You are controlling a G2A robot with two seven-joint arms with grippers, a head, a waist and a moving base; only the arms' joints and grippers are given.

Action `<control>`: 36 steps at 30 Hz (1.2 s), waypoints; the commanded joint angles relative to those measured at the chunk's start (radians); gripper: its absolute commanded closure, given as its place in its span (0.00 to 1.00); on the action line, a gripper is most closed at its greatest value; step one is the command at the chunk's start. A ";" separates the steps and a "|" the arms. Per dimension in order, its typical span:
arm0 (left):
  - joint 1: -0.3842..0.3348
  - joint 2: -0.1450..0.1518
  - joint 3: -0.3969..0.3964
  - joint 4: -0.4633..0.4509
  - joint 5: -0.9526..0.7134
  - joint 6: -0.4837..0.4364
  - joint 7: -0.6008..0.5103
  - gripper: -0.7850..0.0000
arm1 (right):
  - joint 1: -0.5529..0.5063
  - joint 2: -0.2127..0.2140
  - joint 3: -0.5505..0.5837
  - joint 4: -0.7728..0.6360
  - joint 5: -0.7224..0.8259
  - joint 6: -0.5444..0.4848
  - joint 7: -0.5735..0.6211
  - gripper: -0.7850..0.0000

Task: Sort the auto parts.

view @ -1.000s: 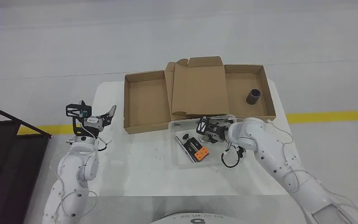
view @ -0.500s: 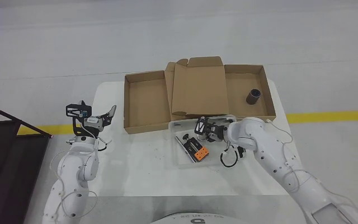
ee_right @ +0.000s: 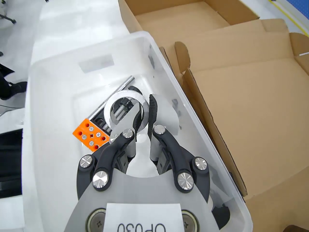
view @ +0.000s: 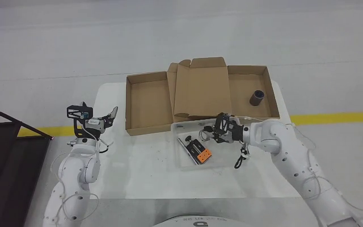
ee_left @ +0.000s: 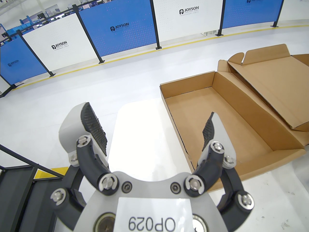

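The right gripper (ee_right: 143, 114) is pinching a silver ring (ee_right: 125, 107) by its rim inside the clear bin (ee_right: 48, 92), with one finger through the hole and the other outside. An orange-ended rail (ee_right: 90, 135) is lying on the bin floor, showing partly through the ring. The left gripper (ee_left: 149, 121) is hanging over the left edge of the table (view: 136, 164), jaws wide apart, holding nothing. Just behind the bin a cardboard box (view: 148, 108) is sitting open, and a dark cylinder (view: 257, 97) is standing in its right bay. Each gripper is wearing a white printed label (ee_right: 142, 216). A pale sticker (ee_right: 96, 62) is showing on the bin wall, too blurred to read. Fence panels (ee_left: 188, 10) are carrying printed logos.
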 commanded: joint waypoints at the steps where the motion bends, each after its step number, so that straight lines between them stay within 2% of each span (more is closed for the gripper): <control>1: 0.000 0.000 0.000 0.000 0.000 0.000 0.000 0.00 | -0.008 0.004 0.021 0.013 0.019 -0.031 -0.040 1.00; 4: 0.000 0.000 0.000 0.000 0.000 0.000 0.000 0.00 | -0.014 0.009 0.045 0.032 0.029 -0.063 -0.079 1.00; 18: 0.000 0.000 0.000 0.000 0.000 0.000 0.000 0.00 | -0.018 0.011 0.040 0.023 0.000 -0.066 -0.069 1.00; 21: 0.000 0.000 0.000 0.000 0.000 0.000 0.000 0.00 | -0.025 0.010 0.045 0.016 0.000 -0.022 -0.075 1.00; 33: 0.000 0.000 0.000 0.000 0.000 0.000 0.000 0.00 | 0.001 0.029 0.223 0.217 0.337 0.052 -0.097 1.00; 36: 0.000 0.000 0.000 0.000 0.000 0.000 0.000 0.00 | 0.045 0.025 0.234 0.306 0.414 0.112 -0.083 1.00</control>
